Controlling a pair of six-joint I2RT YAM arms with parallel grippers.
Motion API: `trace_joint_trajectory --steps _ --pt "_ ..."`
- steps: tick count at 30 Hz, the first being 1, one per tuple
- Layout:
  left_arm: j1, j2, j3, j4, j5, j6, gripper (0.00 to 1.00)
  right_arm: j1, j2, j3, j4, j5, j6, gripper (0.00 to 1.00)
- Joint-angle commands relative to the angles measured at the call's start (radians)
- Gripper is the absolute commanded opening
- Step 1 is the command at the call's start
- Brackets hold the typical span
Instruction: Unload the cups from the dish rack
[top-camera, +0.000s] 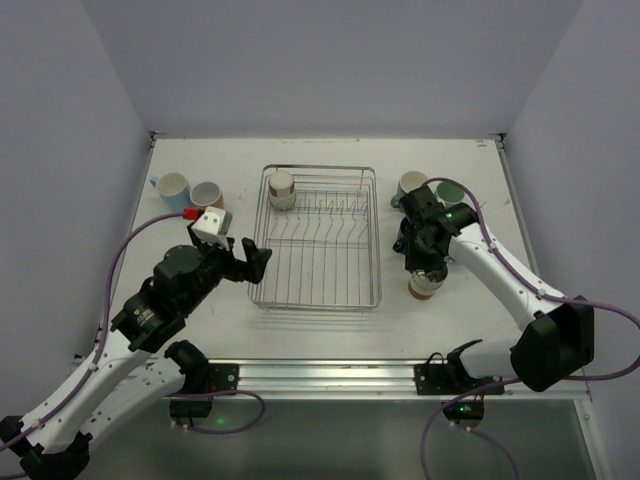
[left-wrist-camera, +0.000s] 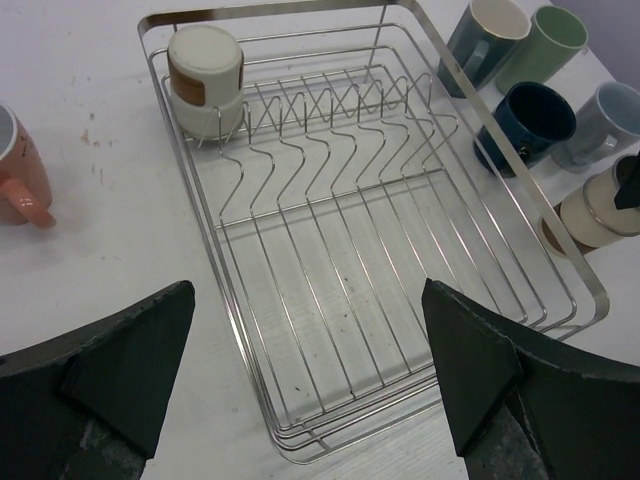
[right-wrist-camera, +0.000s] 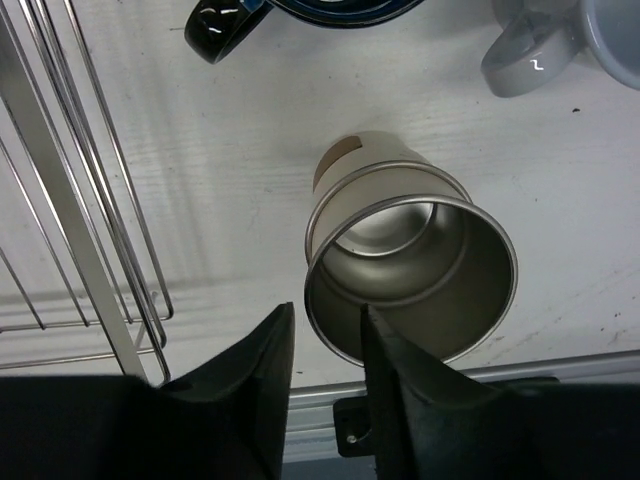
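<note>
Rack (top-camera: 377, 235) sits mid-table, its long sides running away from the arms, with strips of white table (top-camera: 320, 335) showing along its near rim and on both flanks. One tan cup (left-wrist-camera: 205, 75) stands in it, upside down, tucked into the far-left corner close against the rim wires; open grid stretches from it to the near rim.

Left gripper (left-wrist-camera: 305, 300) hovers above the rack's near-left corner, jaws spread wide and holding nothing. The left rim passes beneath the gap between its fingers.

Left of the rack, near the table's far-left edge, a blue cup (top-camera: 172, 187) and a pink cup (top-camera: 207, 193) stand side by side, well apart from the rack.

Right of the rack, a slate cup (left-wrist-camera: 490, 40) and a green cup (left-wrist-camera: 545, 45) stand farthest back, with a navy cup (left-wrist-camera: 525, 125) and a grey cup (left-wrist-camera: 605, 120) just in front of them. Nearest the arms is a cream cup (right-wrist-camera: 430, 260), upright on the table, apart from the rack's right rim and well back from the metal rail (top-camera: 320, 375) at the table's near edge.

Right gripper (right-wrist-camera: 328, 320) hangs over that cream cup, fingers astride its near rim. The jaws are parted by a narrow gap with space on both sides of the cup wall, so the grip looks let go.
</note>
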Motion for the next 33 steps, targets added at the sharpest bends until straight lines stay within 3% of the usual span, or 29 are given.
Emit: trace_joint_trajectory --steps 1,3,9,13,17,21,33 --pt "0.001 0.018 0.033 -0.013 -0.046 -0.037 1.0 0.001 -0.018 0.05 -0.013 0.017 -0.032 0.41" --pt "0.001 0.044 0.04 0.022 -0.044 -0.074 1.0 0.0 -0.033 0.068 -0.019 0.02 -0.033 0.54" --pt "0.001 0.237 0.111 0.167 -0.101 -0.103 1.0 0.003 -0.185 0.111 0.061 -0.035 -0.06 0.68" --pt "0.009 0.486 0.194 0.262 -0.22 -0.063 1.0 0.013 -0.402 0.015 0.246 -0.153 -0.058 0.68" --pt "0.11 0.749 0.324 0.306 -0.169 -0.051 1.0 0.013 -0.538 -0.132 0.436 -0.291 -0.026 0.68" --pt "0.167 0.881 0.424 0.354 -0.112 -0.03 0.99 0.015 -0.576 -0.221 0.519 -0.338 -0.026 0.67" --pt "0.19 1.18 0.605 0.429 -0.175 0.079 0.92 0.013 -0.566 -0.327 0.645 -0.442 -0.037 0.64"
